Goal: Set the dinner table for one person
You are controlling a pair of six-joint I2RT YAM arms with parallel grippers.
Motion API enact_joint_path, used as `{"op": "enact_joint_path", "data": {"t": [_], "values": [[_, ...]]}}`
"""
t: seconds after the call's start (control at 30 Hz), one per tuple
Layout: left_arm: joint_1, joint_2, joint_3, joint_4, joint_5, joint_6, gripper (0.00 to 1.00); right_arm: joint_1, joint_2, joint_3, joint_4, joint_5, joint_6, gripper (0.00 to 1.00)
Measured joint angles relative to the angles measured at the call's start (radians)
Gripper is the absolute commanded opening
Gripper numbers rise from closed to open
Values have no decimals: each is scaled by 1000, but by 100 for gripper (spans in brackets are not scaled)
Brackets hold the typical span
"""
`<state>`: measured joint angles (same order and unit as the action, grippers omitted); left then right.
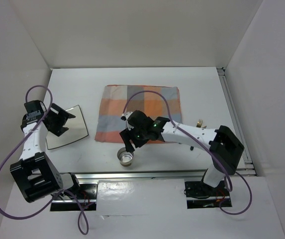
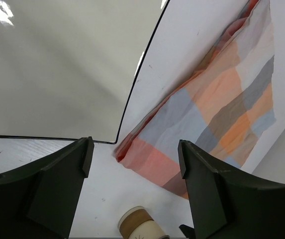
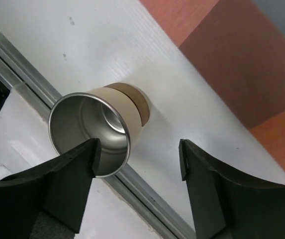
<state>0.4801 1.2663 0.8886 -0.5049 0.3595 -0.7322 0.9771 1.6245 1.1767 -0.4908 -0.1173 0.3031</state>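
We see the dinner table point(image 1: 202, 94) as a large, flat, plain white rectangle. It lies level and fills the middle of the overhead view, broader from left to right than from near to far. Its surface is matte and smooth, and the wrist views show a faint grain and a few tiny dark specks. A metal rail point(image 1: 157, 174) runs along its near edge. What we take to be a second rail point(image 1: 234, 119) follows the right edge, though it is thin and hard to make out. White walls point(image 1: 132, 30) rise close against its left, far and right sides.
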Motion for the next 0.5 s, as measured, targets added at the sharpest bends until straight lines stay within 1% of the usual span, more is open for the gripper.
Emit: {"op": "enact_joint_path", "data": {"t": [0.03,0.07,0.17,0.2,0.3,0.33,0.4,0.43,0.5], "values": [[0,0,0,1,0,0,86,10,13,-1,0,0,0,72],[0,0,0,0,-1,0,86,17,23,-3,2,0,1,65],[0,-1,0,-1,-3,3,86,33,49,-11,3,0,3,55],[0,-1,0,-3,-5,3,86,37,56,-12,3,0,5,47],[0,-2,2,-5,-7,4,86,47,68,-12,4,3,8,32],[0,-2,2,-4,-7,4,86,51,68,-12,3,5,11,19],[0,-3,2,-5,-7,7,86,56,68,-11,2,19,11,5],[0,-3,2,-5,-7,8,86,58,68,-9,-3,18,14,0],[0,-4,2,-5,-8,19,86,59,68,6,-27,44,18,0]]}}
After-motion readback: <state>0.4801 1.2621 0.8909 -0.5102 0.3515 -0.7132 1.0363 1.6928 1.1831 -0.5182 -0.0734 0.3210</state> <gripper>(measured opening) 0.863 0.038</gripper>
